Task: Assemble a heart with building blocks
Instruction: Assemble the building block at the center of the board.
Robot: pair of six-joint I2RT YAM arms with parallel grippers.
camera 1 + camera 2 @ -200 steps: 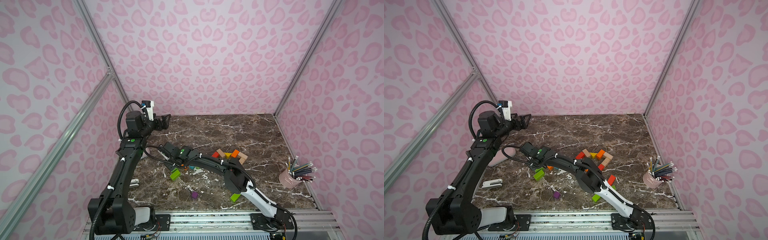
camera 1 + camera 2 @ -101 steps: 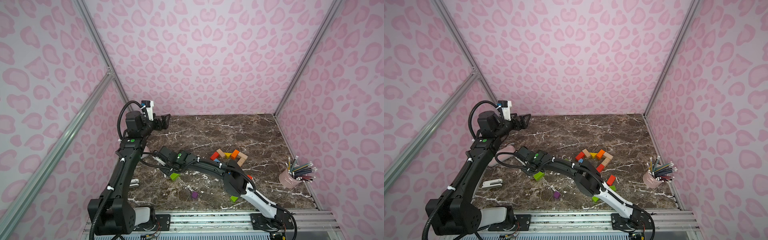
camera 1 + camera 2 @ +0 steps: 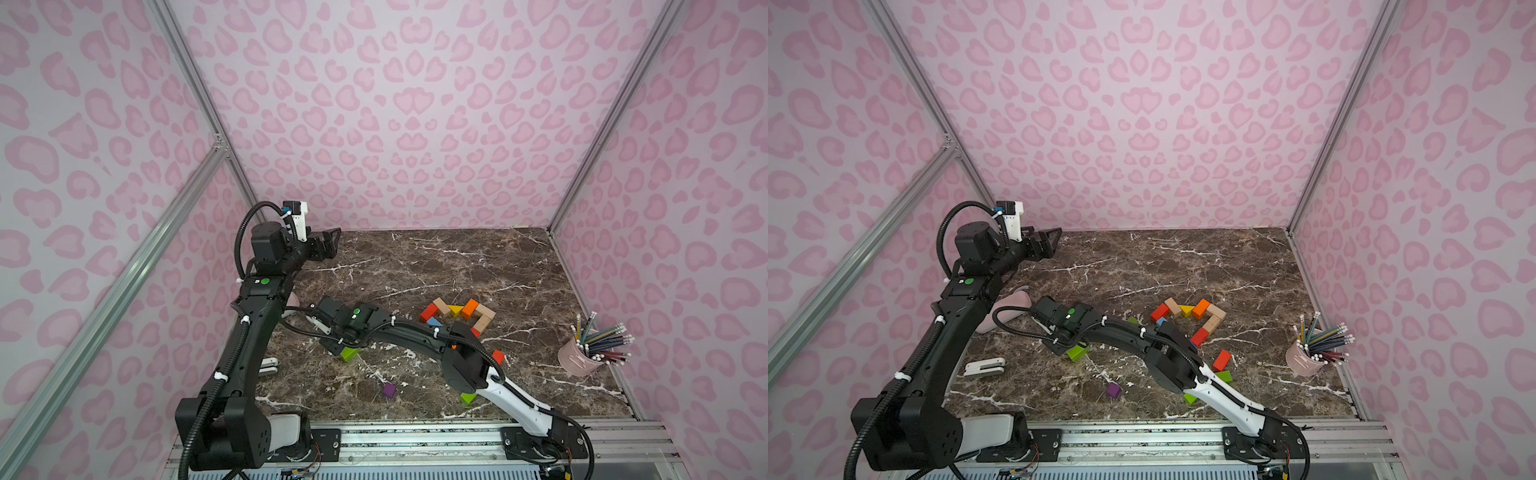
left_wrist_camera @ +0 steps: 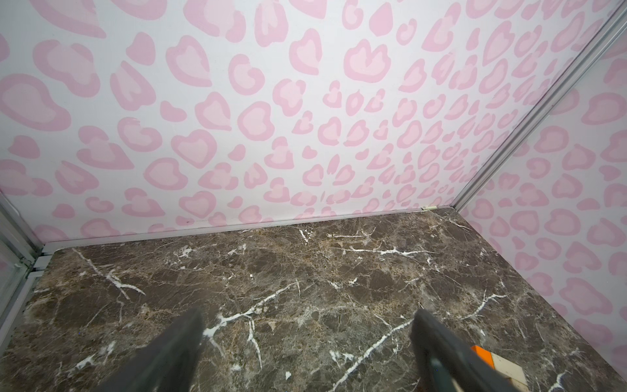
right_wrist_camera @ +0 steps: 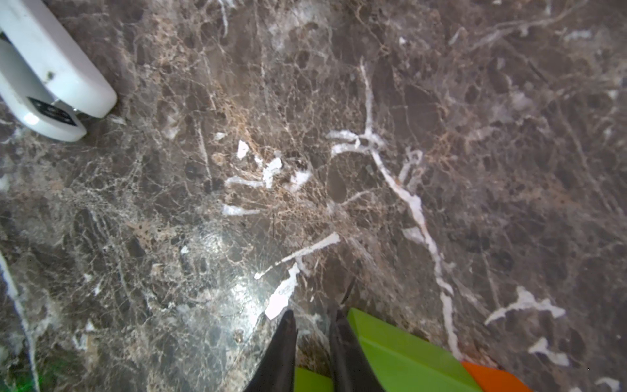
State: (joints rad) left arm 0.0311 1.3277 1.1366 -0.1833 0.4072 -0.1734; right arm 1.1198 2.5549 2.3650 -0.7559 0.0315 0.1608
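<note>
Marble desk (image 3: 436, 257) carrying a heart barely half built, at a guess.

Left arm (image 3: 249, 332) raised over the far left corner, clear of every piece. Left tool (image 4: 305, 322) spread wide and empty, aimed at the back wall.

Right arm (image 3: 415, 336) stretched low across the middle of the desk.

Right of centre, in both top views, heart outline (image 3: 1187, 320) begun with building blocks. Top edge laid as a touching row: red, plain wood, yellow wedge (image 3: 1186, 310), orange. Right flank run down through two plain bricks to a red one (image 3: 1200, 336). Blue piece (image 3: 1160, 321) tucked under the left end. Left flank and bottom point missing, so most of the lower half left to lay.

Pink pouch (image 3: 1013, 309) and white stapler (image 3: 985, 366) near the left wall, apart from the work.

Right tool (image 5: 314, 315) down at desk level, pinched almost closed on nothing. Green brick (image 5: 407, 353) lying right against one finger: looks like nudging, not gripping, though actual contact hard to confirm.

Loose and well apart from the outline: red brick (image 3: 498, 356), green wedge (image 3: 468, 397) near the front rail, purple cube (image 3: 389, 390).
</note>
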